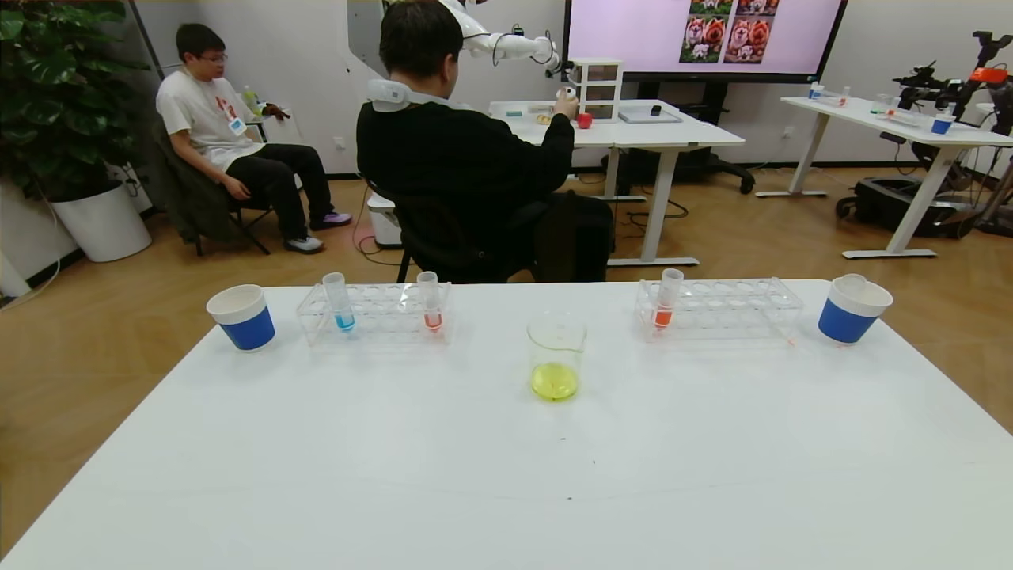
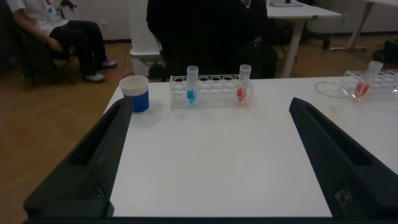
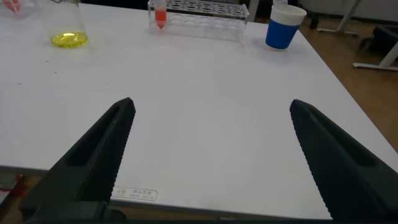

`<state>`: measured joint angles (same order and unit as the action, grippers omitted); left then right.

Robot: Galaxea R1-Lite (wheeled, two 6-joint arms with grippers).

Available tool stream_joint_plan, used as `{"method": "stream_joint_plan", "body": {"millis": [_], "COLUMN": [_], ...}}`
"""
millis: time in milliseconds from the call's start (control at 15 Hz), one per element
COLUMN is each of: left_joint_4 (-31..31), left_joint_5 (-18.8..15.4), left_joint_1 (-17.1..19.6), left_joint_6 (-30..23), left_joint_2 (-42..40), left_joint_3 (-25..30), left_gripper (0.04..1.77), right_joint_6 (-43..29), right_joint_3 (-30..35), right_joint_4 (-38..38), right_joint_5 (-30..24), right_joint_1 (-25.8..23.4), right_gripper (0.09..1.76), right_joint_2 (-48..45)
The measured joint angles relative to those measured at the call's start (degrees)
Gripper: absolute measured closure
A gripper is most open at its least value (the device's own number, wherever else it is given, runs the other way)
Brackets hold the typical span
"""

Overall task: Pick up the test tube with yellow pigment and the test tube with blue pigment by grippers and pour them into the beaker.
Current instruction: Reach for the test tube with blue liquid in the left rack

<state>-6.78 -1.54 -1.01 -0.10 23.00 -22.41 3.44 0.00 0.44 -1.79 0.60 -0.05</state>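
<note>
The test tube with blue pigment [image 1: 342,305] stands upright in the left clear rack [image 1: 380,317]; it also shows in the left wrist view [image 2: 191,85]. The beaker [image 1: 555,356] stands mid-table with yellow liquid in its bottom, and shows in the right wrist view [image 3: 68,28]. No tube with yellow pigment is in view. My left gripper [image 2: 211,106] is open and empty, low over the near table, well short of the left rack. My right gripper [image 3: 212,104] is open and empty near the table's front edge. Neither gripper shows in the head view.
Red-orange tubes stand in the left rack [image 1: 430,305] and the right rack [image 1: 665,305]. Blue-and-white paper cups stand at far left [image 1: 244,317] and far right [image 1: 851,310]. A seated person [image 1: 459,150] is just beyond the table's far edge.
</note>
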Motion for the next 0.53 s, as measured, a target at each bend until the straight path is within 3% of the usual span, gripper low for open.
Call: {"method": "stream_joint_plan", "body": {"millis": [200, 533], "left_joint_4": [-12.21, -34.73], "left_joint_5": [-0.02, 0.0], "left_joint_1": [0.24, -0.04], "left_joint_6": [0.07, -0.04], "left_joint_2": [16.13, 44.61], "left_joint_3": [-5.1, -7.61], "left_gripper": [0.06, 0.06], "right_joint_6": [0.0, -0.02], "right_joint_3": [0.0, 0.0], "right_joint_4": [0.0, 0.0], "right_joint_5": [-0.02, -0.02], "right_joint_1": [0.0, 0.0], "right_gripper": [0.11, 0.11], "right_joint_2": [0.0, 0.0]}}
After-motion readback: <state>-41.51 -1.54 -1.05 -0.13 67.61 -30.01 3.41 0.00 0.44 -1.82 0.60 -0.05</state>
